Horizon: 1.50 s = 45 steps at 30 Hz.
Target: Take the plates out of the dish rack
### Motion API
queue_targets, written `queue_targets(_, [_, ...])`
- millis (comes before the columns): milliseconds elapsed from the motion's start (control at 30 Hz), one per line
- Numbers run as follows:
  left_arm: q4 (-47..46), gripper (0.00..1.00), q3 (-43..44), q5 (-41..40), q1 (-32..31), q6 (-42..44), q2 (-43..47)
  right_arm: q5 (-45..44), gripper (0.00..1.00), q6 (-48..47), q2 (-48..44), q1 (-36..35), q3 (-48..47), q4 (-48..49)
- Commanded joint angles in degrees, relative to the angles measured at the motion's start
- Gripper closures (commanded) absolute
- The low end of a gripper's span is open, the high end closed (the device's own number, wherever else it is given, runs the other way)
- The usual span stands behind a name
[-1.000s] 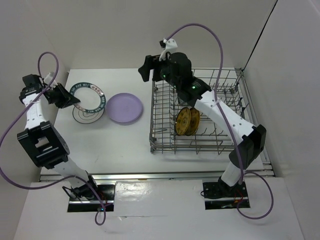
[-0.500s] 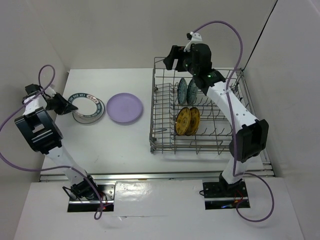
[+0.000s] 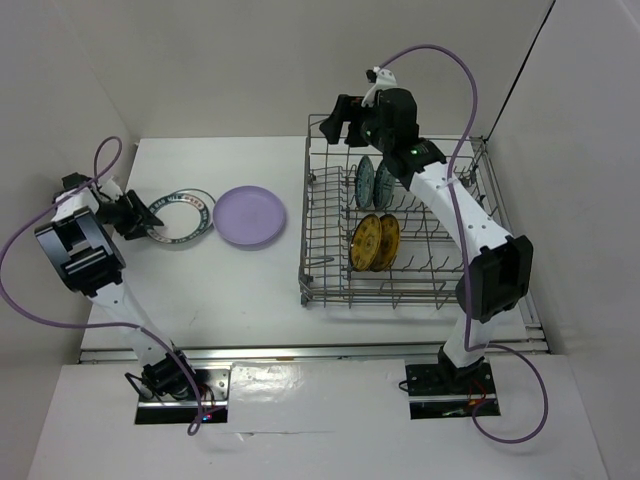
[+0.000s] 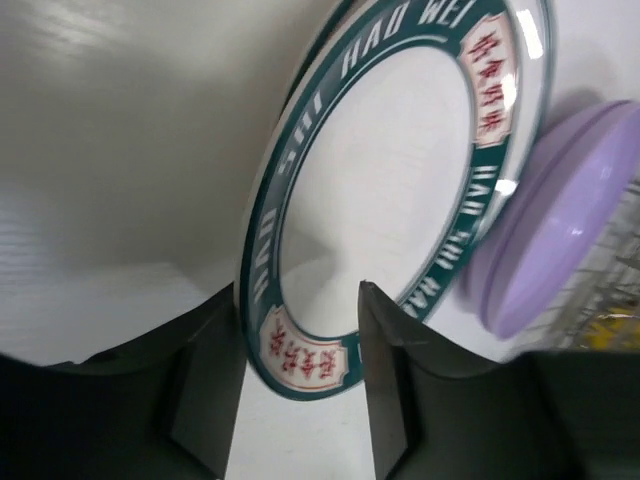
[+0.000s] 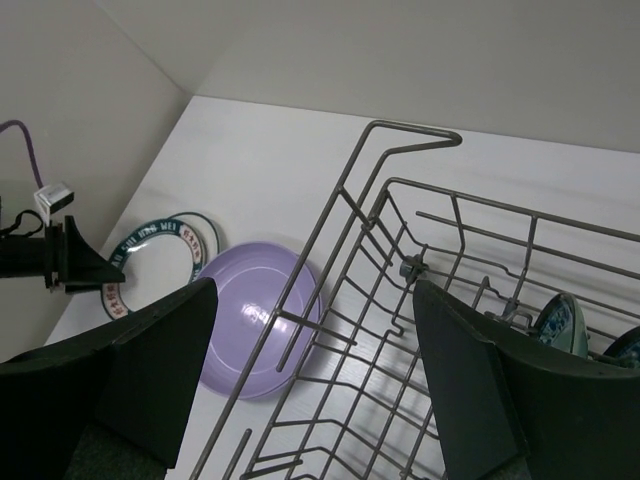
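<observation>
The rectangular grey metal wire dish rack (image 3: 372,300) is sitting on the right half of the white surface (image 3: 230,290). Four plates are standing on edge between its upright tines. Two small round teal patterned plates (image 3: 374,181) are standing side by side in the far row, and two small round yellow-gold patterned plates (image 3: 374,242) are standing side by side in the row nearer the arm bases; the two pairs are apart from each other. Outside the rack, to its left, a round plain lavender plate (image 3: 250,216) is lying flat on the surface. Just beside it, farther left, a round white plate with a dark green lettered rim (image 3: 182,216) is resting; whether the two rims are touching cannot be told. The left gripper (image 3: 145,215) is reaching in low from the left edge of the surface. In the left wrist view its jaws are standing apart, with the near rim of the white plate showing between the two dark fingers (image 4: 205,390); whether either finger is touching that rim cannot be told. The right gripper (image 3: 330,120) is hovering above the far left corner of the rack, its jaws spread wide with nothing between them, and its wrist camera is looking down on the rack wires and the lavender plate.
</observation>
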<state>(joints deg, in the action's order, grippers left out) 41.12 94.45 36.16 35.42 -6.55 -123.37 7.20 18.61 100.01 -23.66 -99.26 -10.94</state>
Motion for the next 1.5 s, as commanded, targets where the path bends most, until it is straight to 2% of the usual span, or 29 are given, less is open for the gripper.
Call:
queue_targets(0, [1.68,0.39,-0.5,-7.31,-0.79,3.73,2.17,2.02,0.14,0.37,-0.43,-0.33,-3.48,1.1])
queue_targets(300, [1.33,0.36,-1.03,-24.37,-9.39,6.01,3.31,2.03,0.14,0.37,-3.32,-0.33,0.2,1.1])
queue_targets(400, [1.85,0.35,0.37,-27.1,-11.42,5.5,2.7,1.5,0.14,-0.15,-4.73,-0.33,1.78,1.1])
queue_targets(633, [2.47,0.35,1.79,-31.85,-11.43,3.65,2.52,-0.52,0.14,-1.21,-6.58,-0.33,3.11,-0.22])
queue_targets(700, [2.47,0.35,1.26,-31.86,-11.43,3.65,4.27,-4.29,0.14,-1.21,-5.8,0.28,1.72,-4.95])
queue_targets(833, [3.52,0.35,1.87,-30.54,-11.43,3.65,6.82,-13.6,0.14,-0.6,0.09,4.84,-10.3,-21.29])
queue_targets(933, [3.52,0.35,1.87,-32.37,-11.95,3.12,9.11,-20.45,0.18,-3.3,1.41,7.66,-10.08,-26.76])
queue_targets(1033, [2.91,0.27,0.82,-33.09,-13.18,3.12,12.45,-24.69,0.2,-5.15,3.51,9.33,-7.62,-28.52])
queue_targets(1067, [2.91,0.27,0.82,-33.09,-13.18,3.12,13.15,-24.69,0.25,-5.69,4.14,9.33,-6.92,-28.52])
queue_targets(1133, [3.52,0.26,0.82,-32.39,-13.7,3.12,13.95,-24.44,0.27,-6.3,6.5,9.33,-6.38,-28.52])
queue_targets(1467, [4.93,0.26,-2.35,-31.06,-13.71,4.25,21.76,-22.94,0.5,-2.09,12.4,10.56,-1.03,-24.22])
